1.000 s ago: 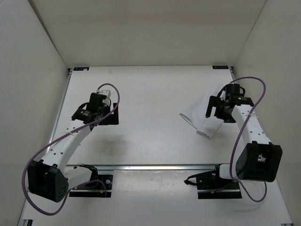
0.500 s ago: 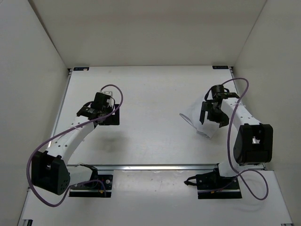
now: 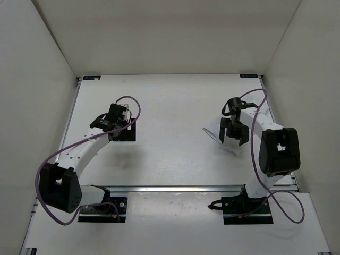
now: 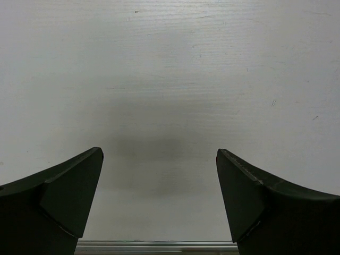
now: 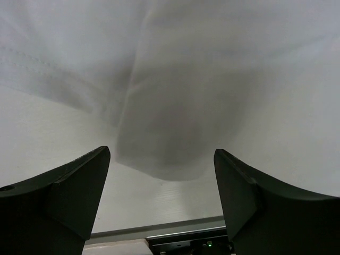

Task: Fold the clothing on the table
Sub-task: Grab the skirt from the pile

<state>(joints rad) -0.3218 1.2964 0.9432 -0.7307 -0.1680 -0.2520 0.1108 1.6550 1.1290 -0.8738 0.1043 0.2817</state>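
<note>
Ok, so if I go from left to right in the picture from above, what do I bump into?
Left wall, left arm, clothing, right wall. The right arm overlaps the clothing, so it's skipped.

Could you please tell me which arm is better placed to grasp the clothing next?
Right. The right gripper hovers over the clothing, jaws apart, fabric filling much of its wrist view. The left gripper, also open, sees only bare table, well away from the clothing.

1 table (image 3: 170, 95). On it, right of centre: 1 clothing (image 3: 213, 134). At its near edge, 2 arms: left arm (image 3: 82, 150), right arm (image 3: 260, 123). 2 grippers: left gripper (image 4: 159, 159), right gripper (image 5: 162, 154). 2 purple cables (image 3: 127, 97).
</note>
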